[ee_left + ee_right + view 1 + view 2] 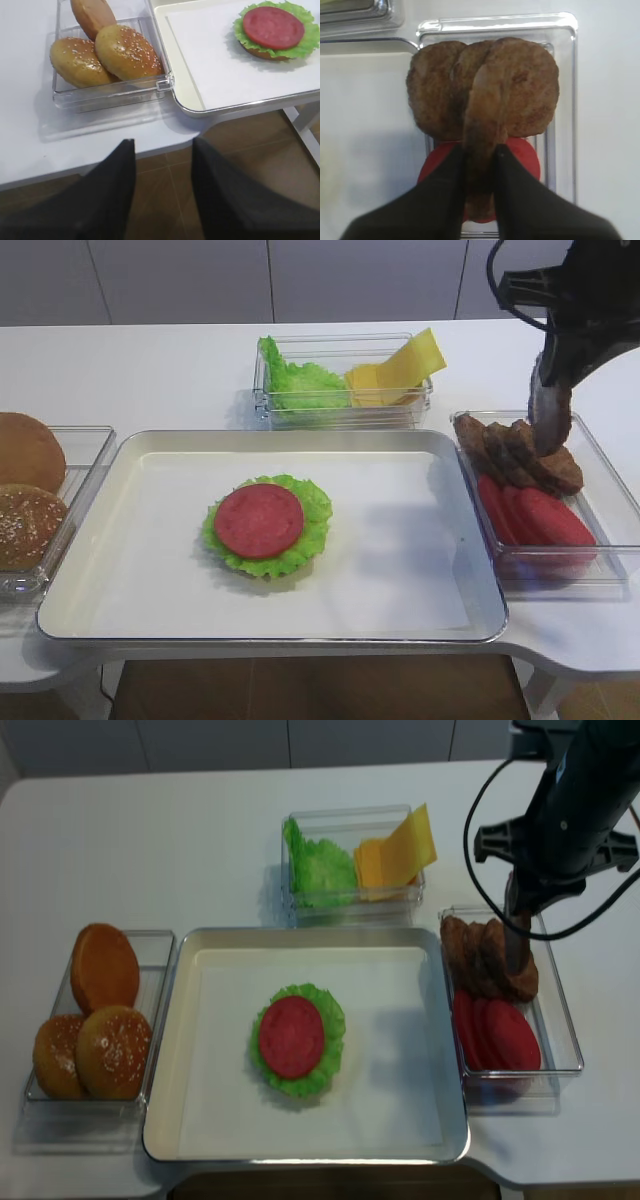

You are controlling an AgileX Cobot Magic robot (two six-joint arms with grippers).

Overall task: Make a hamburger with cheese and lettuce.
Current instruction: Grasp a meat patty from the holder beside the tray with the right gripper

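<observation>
Hamburger [265, 523] in the middle of the tray [130, 610], lettuce [315, 525] and red slice on top, probably left bare for more layers. Far left on the desk [160, 370], clear bin [95, 440] of buns [105, 965]; left end effector [162, 165] beside it, fingers apart, gripping nothing. Behind the tray, bin [345, 410] with spare green leaves [300, 385] and cheese [405, 365]. Right, bin [600, 465] of patties [500, 450] and red slices [540, 515]; right end effector [480, 160] clamped on one patty [482, 120], held edge-up above the pile, likely bound for the stack.
</observation>
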